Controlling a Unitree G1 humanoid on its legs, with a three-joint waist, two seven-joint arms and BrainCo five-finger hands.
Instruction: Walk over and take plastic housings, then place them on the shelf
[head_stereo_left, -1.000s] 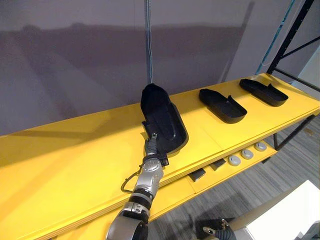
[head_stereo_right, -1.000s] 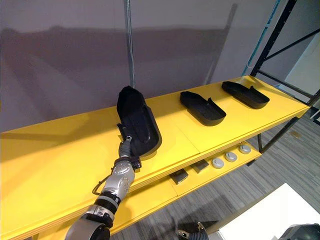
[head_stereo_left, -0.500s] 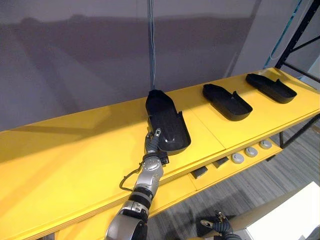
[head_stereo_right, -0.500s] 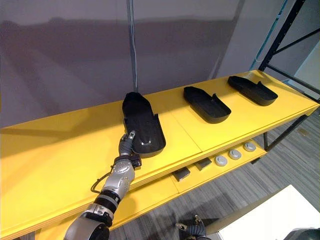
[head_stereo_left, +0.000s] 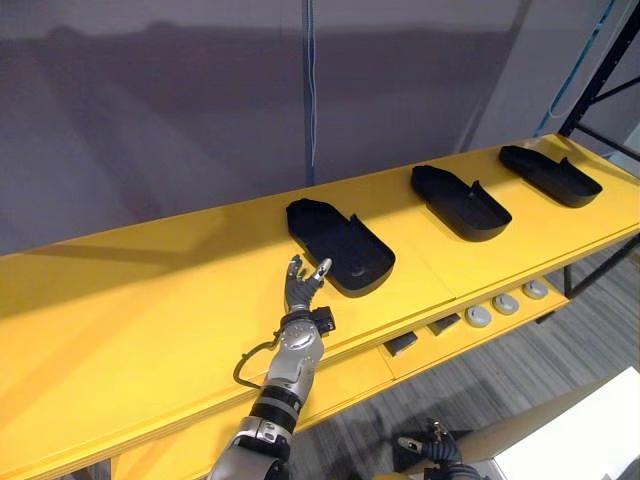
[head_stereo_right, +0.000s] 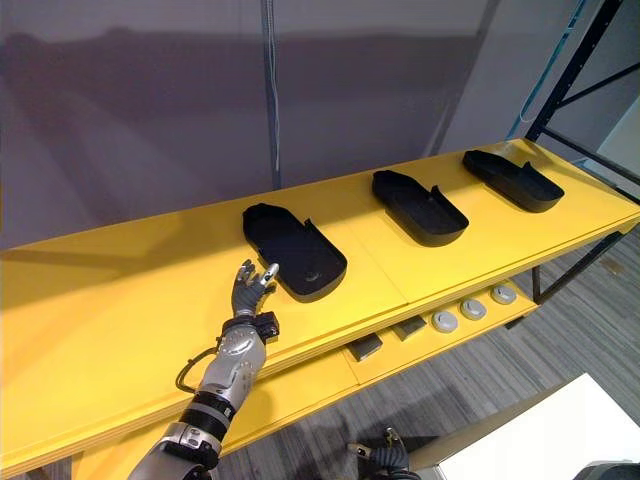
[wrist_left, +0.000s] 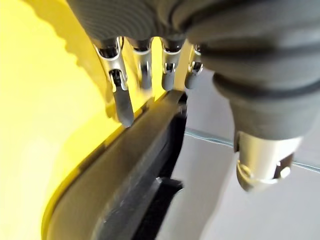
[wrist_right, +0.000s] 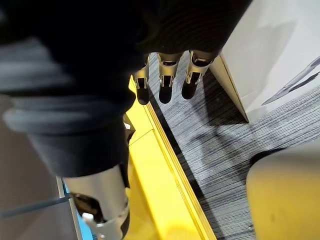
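We see three black plastic housings on the yellow shelf (head_stereo_left: 150, 300). Each is a long, shallow shell, rounded at one end, lying hollow side up with a raised rim. The nearest housing (head_stereo_left: 340, 246) lies flat near the middle of the shelf. The second housing (head_stereo_left: 461, 202) and the third housing (head_stereo_left: 550, 175) lie well apart from it, further to the right.

The left robot hand (head_stereo_left: 302, 287) is over the shelf just beside the nearest housing, its fingers straight and spread, holding nothing. In its wrist view the fingertips (wrist_left: 124, 112) stand at the housing's edge, and we cannot tell whether they touch it.

The right robot hand (wrist_right: 167, 85) hangs low over the grey floor (wrist_right: 210, 140), fingers relaxed and empty.

The lower shelf (head_stereo_left: 360, 375) holds three round grey discs (head_stereo_left: 507, 304) and two dark blocks (head_stereo_left: 400, 344).
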